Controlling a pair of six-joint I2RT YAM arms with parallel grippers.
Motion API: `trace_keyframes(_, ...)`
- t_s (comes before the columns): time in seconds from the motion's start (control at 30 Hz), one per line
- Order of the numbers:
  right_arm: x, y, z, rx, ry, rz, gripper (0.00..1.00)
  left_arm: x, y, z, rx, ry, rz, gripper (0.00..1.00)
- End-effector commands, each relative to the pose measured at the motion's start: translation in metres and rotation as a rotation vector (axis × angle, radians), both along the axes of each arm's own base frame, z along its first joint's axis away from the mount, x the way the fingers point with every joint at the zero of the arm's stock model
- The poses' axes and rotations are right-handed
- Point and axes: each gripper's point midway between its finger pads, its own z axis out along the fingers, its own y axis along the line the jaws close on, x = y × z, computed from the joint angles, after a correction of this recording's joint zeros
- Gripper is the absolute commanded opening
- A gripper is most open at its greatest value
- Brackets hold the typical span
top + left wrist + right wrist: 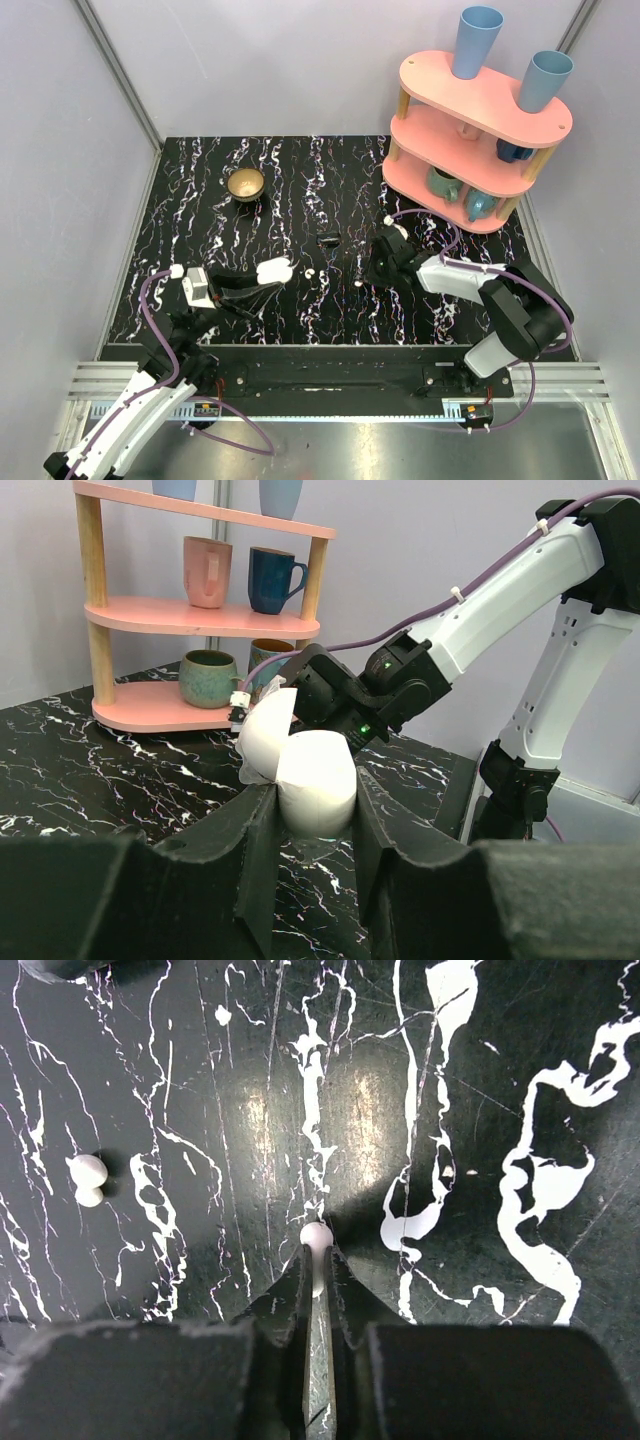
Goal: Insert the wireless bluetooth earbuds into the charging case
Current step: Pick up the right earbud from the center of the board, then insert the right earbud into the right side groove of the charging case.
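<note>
Walls (250,60): plain pale lilac panels on three sides, metal posts in the back corners. Table (300,190): glossy black slab with white marble veining that throws glare in the right wrist view. Pink shelf (480,130): three tiers on wooden posts, well beyond the right pincer toward the far right corner. It carries two blue tumblers (477,40) on top, a pink mug (207,570) and a dark blue mug (275,578) on the middle tier, and a green mug (208,677) on the bottom tier. Brass bowl (246,184): far side of the table, well beyond the left pincer. Left pincer (315,810): clamped on the charging case (315,780), a smooth white pebble with its lid swung open and tilted to the left of the body. Small black block (328,240): beyond and between the two pincers, apart from both. Right pincer (318,1265): fingers nearly together, pinching a white earbud (317,1235) whose round head sticks out just past the tips. Whether it touches the table, cannot tell. Second earbud (88,1178): lying loose on the table, left of the right pincer, between it and the held case.
</note>
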Motion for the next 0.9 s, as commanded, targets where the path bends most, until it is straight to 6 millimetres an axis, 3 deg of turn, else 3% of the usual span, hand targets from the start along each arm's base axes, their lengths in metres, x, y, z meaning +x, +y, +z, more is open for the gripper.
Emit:
trace_keyframes(0.0, -0.003, 0.008, 0.011, 0.042, -0.006, 0.018, 0.01, -0.003, 0.006, 0.023, -0.045, -0.059, 0.02, 0.0)
trace_keyframes(0.1, 0.001, 0.011, 0.029, 0.079, -0.038, 0.019, 0.0, -0.004, 0.004, 0.021, -0.02, -0.07, 0.012, 0.0)
trace_keyframes(0.27, -0.002, 0.021, 0.076, 0.182, -0.079, 0.025, 0.0, 0.0, 0.003, 0.015, 0.037, -0.125, 0.04, 0.0)
trace_keyframes(0.5, -0.014, 0.035, 0.167, 0.346, -0.064, 0.014, 0.0, 0.015, 0.017, 0.025, 0.048, -0.249, 0.182, 0.0)
trace_keyframes(0.7, -0.022, 0.048, 0.254, 0.504, -0.107, 0.041, 0.0, 0.021, 0.013, 0.024, 0.102, -0.318, 0.199, 0.0)
trace_keyframes(0.87, -0.033, 0.058, 0.29, 0.593, -0.098, 0.065, 0.0, 0.032, 0.016, 0.03, 0.122, -0.368, 0.266, 0.0)
